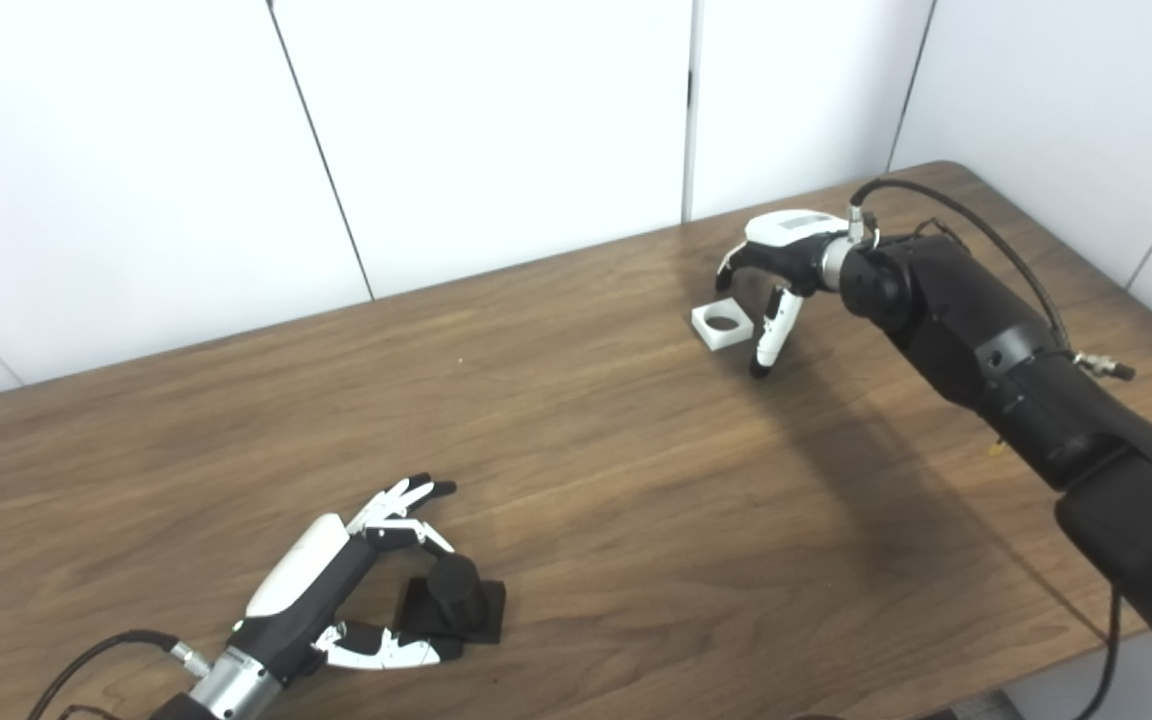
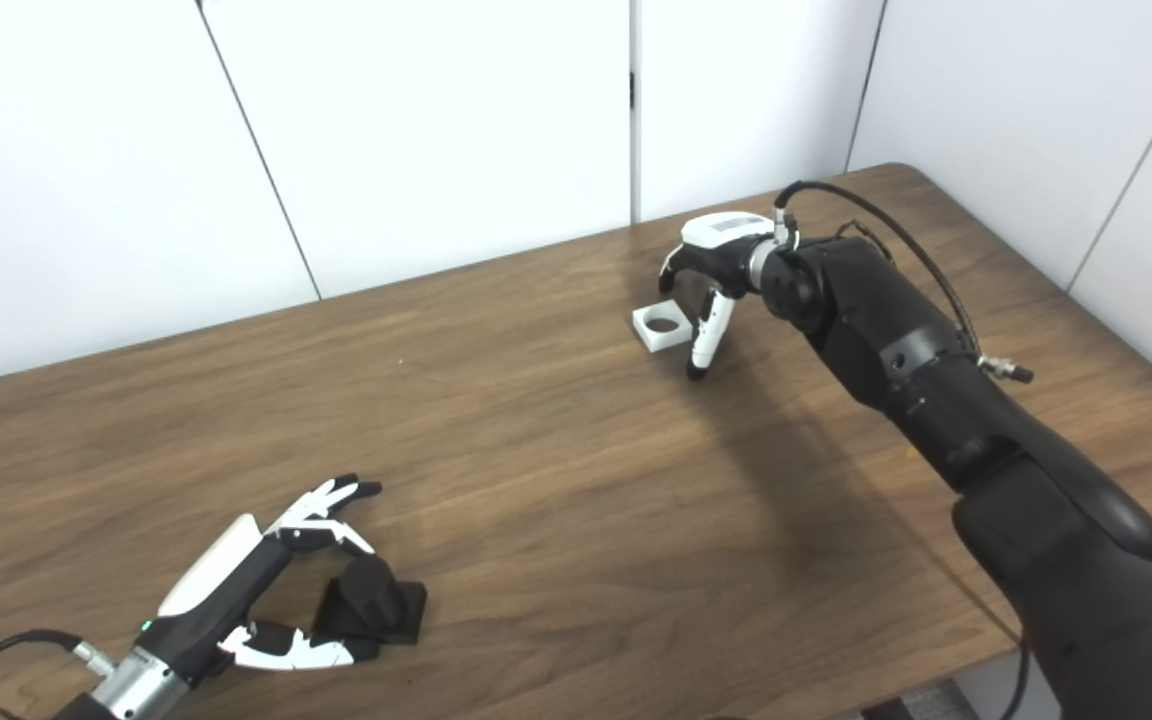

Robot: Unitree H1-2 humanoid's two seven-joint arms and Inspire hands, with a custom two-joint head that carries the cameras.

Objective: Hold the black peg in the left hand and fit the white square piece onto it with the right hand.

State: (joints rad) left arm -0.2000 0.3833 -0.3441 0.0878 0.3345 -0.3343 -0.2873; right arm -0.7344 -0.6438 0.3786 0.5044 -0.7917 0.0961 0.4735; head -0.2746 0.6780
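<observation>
The left robot hand (image 1: 336,590) lies spread around the black peg (image 1: 454,597), cupping it between fingers and thumb without gripping, ready to close. Well apart, the right robot hand (image 1: 771,285) hovers unclenched over the white square piece (image 1: 722,325) on the worktop (image 1: 586,450), poised to pinch it.

Bright, even light is falling from overhead onto the wooden table (image 1: 576,450). A soft, broad shadow is lying on it below the right arm (image 1: 996,360). Both views are staying fairly sharp, the white wall panels (image 1: 486,130) looking slightly washed out behind the table.
</observation>
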